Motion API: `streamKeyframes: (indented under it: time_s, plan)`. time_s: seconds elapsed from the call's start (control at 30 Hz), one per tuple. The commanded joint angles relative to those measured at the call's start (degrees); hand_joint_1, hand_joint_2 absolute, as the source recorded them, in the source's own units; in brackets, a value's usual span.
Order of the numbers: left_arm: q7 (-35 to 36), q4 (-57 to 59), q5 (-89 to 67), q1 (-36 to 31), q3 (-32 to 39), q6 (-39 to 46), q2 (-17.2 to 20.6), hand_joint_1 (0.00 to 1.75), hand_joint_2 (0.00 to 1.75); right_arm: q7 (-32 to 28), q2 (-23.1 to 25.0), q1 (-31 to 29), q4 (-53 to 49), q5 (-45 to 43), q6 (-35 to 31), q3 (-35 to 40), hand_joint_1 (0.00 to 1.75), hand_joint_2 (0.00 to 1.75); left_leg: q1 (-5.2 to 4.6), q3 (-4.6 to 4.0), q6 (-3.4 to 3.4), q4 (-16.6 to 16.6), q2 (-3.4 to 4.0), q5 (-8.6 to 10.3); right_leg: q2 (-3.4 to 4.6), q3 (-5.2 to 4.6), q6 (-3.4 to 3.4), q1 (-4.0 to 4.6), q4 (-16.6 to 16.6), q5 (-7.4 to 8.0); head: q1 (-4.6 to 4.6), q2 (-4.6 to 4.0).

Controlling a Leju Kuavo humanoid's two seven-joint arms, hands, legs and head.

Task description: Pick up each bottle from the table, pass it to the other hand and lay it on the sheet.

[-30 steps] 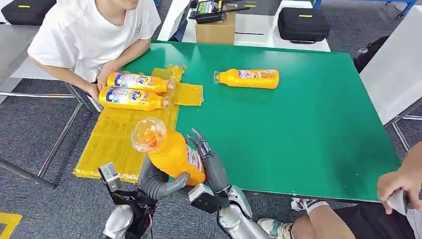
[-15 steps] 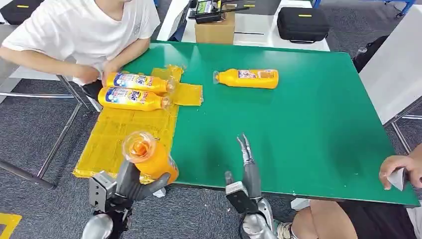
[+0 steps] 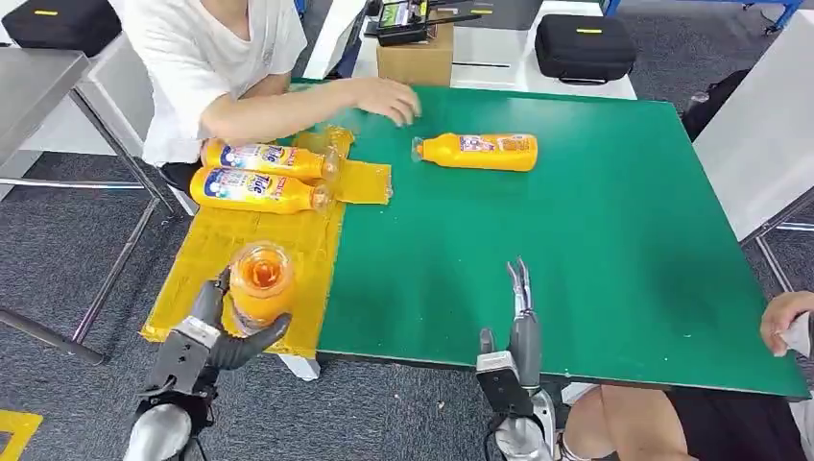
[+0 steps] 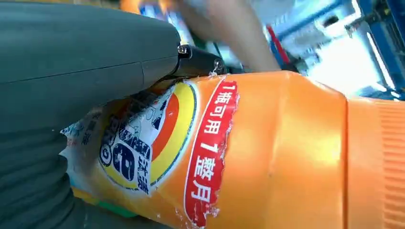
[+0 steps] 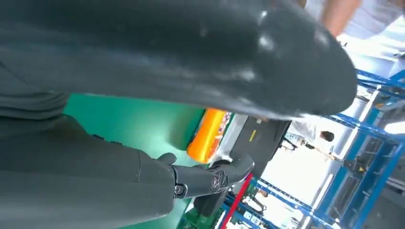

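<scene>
two bottles (image 3: 257, 173) side by side on the sheet's (image 3: 216, 264) far end, lone bottle (image 3: 477, 151) on the table (image 3: 595, 250) to their right

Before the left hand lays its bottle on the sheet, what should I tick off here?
1. Held bottle gripped by left hand: ok.
2. Right hand free of the bottle, over the table: ok.
3. Bottle over the sheet: ok.
4. Bare sheet below, apart from the two laid bottles: ok.
5. Person's arm out of the way: not ok, it reaches over the sheet's far end.
6. Bottle tilted for laying flat: not ok, cap points at the camera.
</scene>
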Motion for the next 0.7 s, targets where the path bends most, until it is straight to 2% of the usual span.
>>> streamKeyframes:
  time_s: [0.03, 0.13, 0.23, 0.43, 0.57, 0.6, 0.7]
  plan:
    - [4.4, 14.1, -19.9, -8.7, -2.7, 1.8, 2.0, 1.75, 1.75, 0.2, 0.8, 4.2, -8.0, 0.9, 3.9, -3.0, 0.0, 0.0, -0.03, 0.2, -0.02, -0.1, -0.16, -0.01, -0.21, 0.23, -0.06, -0.02, 0.0, -0.09, -0.02, 0.0]
    - [5.3, 20.1, -22.8, -12.9, -6.1, 0.1, -0.2, 1.75, 1.75, 0.2, 1.0, 4.4, -8.5, 0.0, 5.8, -4.1, 0.0, 0.0, -0.02, 0.16, -0.01, -0.1, -0.35, 0.02, -0.39, 0.27, -0.04, -0.02, 0.0, -0.11, 0.0, 0.0]
    - [8.1, 29.9, -29.7, -19.9, -11.0, 3.6, -1.8, 1.75, 1.75, 0.3, 2.4, 1.9, -5.7, -0.5, 8.6, -3.8, 0.0, 0.0, -0.06, 0.14, 0.0, -0.1, -0.34, 0.04, -0.38, 0.19, -0.03, -0.06, -0.1, -0.09, -0.02, 0.0]
    - [8.6, 31.6, -31.1, -20.8, -11.8, 3.2, -1.5, 1.75, 1.75, 0.4, 2.3, 2.2, -6.0, -0.3, 8.8, -3.3, 0.0, 0.0, -0.07, 0.2, 0.0, -0.1, -0.11, 0.0, -0.15, 0.26, -0.05, -0.06, 0.0, -0.04, -0.02, 0.0]
    - [13.8, 48.9, -38.9, -29.9, -14.4, 2.4, -3.2, 1.75, 1.75, 1.3, 1.9, 3.0, -6.6, 0.0, 10.8, -2.9, 0.0, 0.0, -0.05, 0.13, 0.0, -0.1, -0.19, 0.05, -0.26, 0.19, -0.03, -0.04, 0.0, -0.03, -0.04, 0.0]
    - [14.1, 52.0, -39.5, -31.4, -14.6, 3.1, -3.3, 1.75, 1.75, 1.3, 1.9, 3.0, -6.4, 0.0, 10.9, -3.0, 0.0, 0.0, -0.04, 0.28, -0.02, -0.1, -0.44, 0.06, -0.52, 0.39, -0.07, -0.03, -0.1, -0.11, -0.02, 0.0]
    - [15.3, 59.9, -42.3, -36.4, -15.4, 3.9, -3.5, 1.75, 1.75, 1.3, 2.1, 2.0, -4.6, -0.1, 11.3, -3.0, 0.0, 0.0, -0.03, 0.3, 0.0, -0.1, -0.29, 0.02, -0.33, 0.37, -0.06, -0.02, -0.1, -0.08, -0.02, 0.0]
